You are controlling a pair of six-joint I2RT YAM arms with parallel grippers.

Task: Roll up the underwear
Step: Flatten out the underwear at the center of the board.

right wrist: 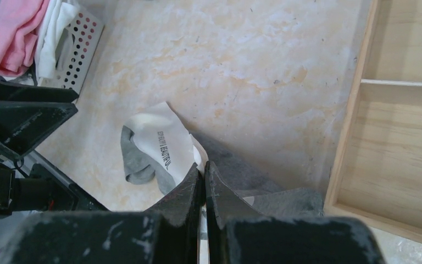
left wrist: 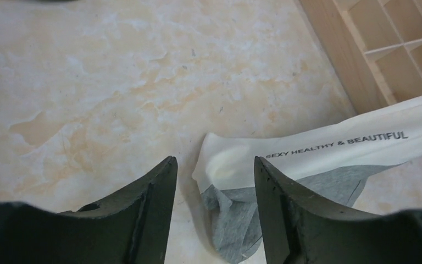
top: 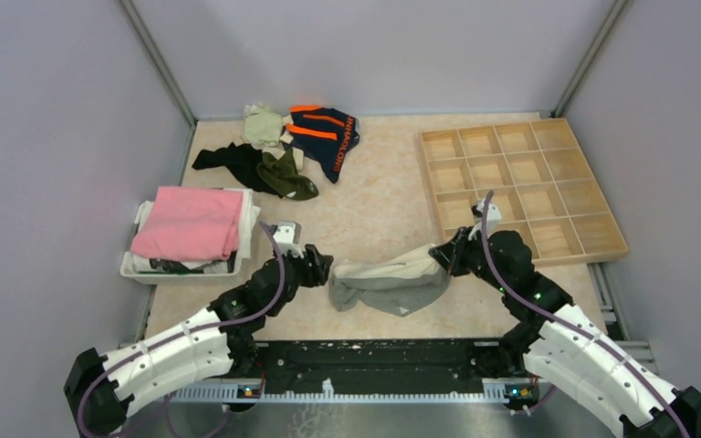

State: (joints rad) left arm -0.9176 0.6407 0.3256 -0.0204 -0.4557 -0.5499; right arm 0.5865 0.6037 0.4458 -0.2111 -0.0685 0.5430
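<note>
Grey underwear (top: 391, 281) with a white lettered waistband (left wrist: 329, 147) lies crumpled on the table between the arms. My right gripper (top: 442, 256) is shut on its right end, the waistband (right wrist: 165, 147) pinched between the jaws (right wrist: 204, 168). My left gripper (top: 321, 267) is open at the left end, its fingers either side of the waistband corner (left wrist: 220, 168), not touching it. More underwear lies at the back: a navy pair with orange stripes (top: 326, 133), an olive green pair (top: 287, 175), a dark pair (top: 228, 160) and a pale pair (top: 261, 124).
A white basket (top: 137, 265) with a folded pink cloth (top: 190, 222) stands at the left. A wooden compartment tray (top: 518, 187) stands at the right, close to my right gripper; its edge shows in the right wrist view (right wrist: 351, 126).
</note>
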